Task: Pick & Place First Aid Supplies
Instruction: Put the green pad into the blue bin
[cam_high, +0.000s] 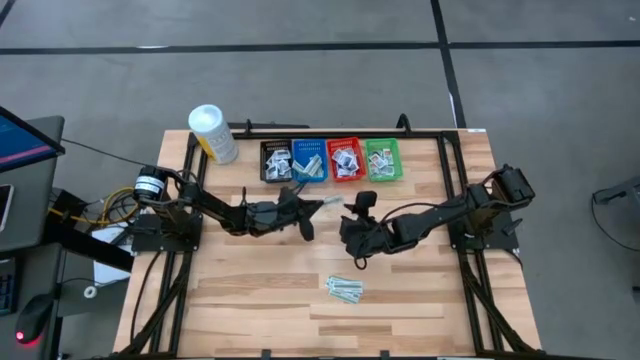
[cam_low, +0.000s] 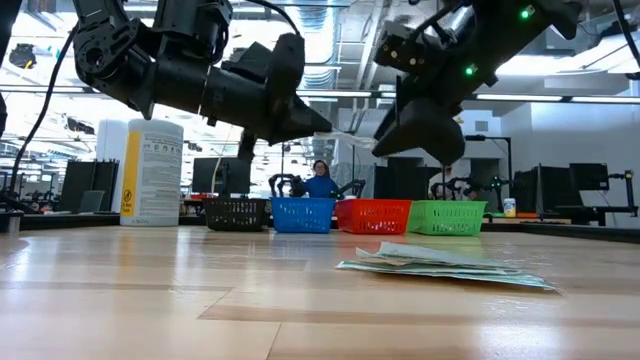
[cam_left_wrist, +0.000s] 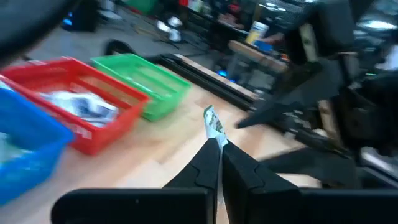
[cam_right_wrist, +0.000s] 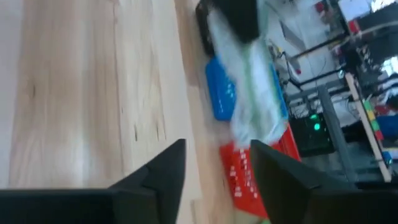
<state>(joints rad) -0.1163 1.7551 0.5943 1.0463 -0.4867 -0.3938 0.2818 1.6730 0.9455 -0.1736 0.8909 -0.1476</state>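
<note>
Four mesh baskets run black (cam_high: 276, 160), blue (cam_high: 309, 160), red (cam_high: 345, 159) and green (cam_high: 383, 159) on the pale striped wooden table (cam_high: 250, 300), beside a white tub (cam_high: 213, 133) with a yellow label, while pale-green and white packets (cam_high: 345, 289) lie below the dark arms.

I saw the white tub (cam_high: 213, 133) just left of the black basket (cam_high: 275, 161); blue (cam_high: 309, 160), red (cam_high: 345, 159) and green (cam_high: 383, 158) baskets continued rightward.

Your pale wooden slatted table (cam_high: 250, 290) carries 4 mesh baskets (cam_high: 330, 160), a white tub (cam_high: 213, 133), and flat packets (cam_high: 345, 289) nearer you than both grippers.
</note>
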